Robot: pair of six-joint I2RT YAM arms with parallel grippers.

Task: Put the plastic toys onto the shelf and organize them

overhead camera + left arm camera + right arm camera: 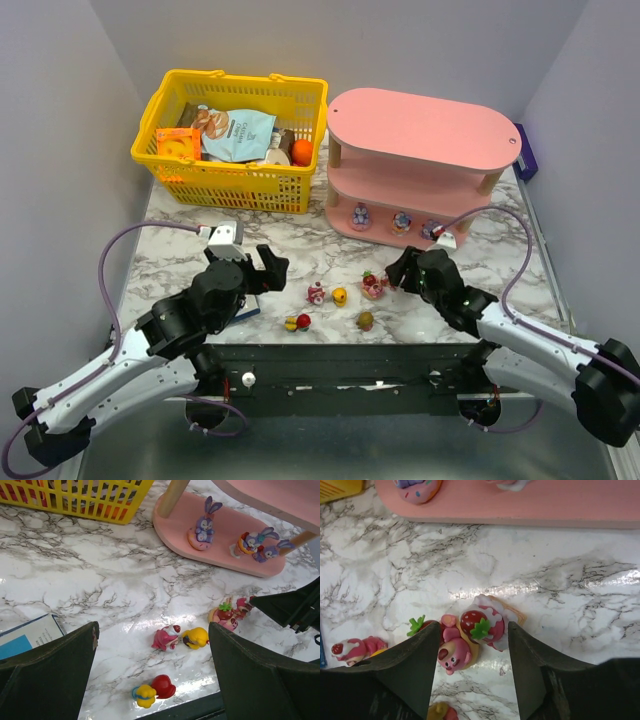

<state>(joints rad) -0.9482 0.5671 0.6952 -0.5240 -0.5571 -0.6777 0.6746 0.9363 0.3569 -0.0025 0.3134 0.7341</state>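
Several plastic toys lie on the marble table in front of the pink shelf (420, 130): a pink one (316, 293), a yellow one (340, 296), a red-and-yellow one (297, 322), a brownish one (366, 321) and a pink strawberry bear (373, 286). Three purple rabbit figures (360, 215) (402, 222) (430, 230) stand on the bottom tier. My right gripper (474, 627) is low over the table. Its jaws straddle the strawberry bear (455, 655), close to its sides. My left gripper (153, 630) hovers wide open above the pink toy (166, 637) and the yellow toy (196, 637), holding nothing.
A yellow mesh basket (160, 165) with snack packets stands at the back left, next to the shelf. A flat blue box (27, 637) lies under my left gripper's left finger. A dark blue object (527, 160) sits at the shelf's right end.
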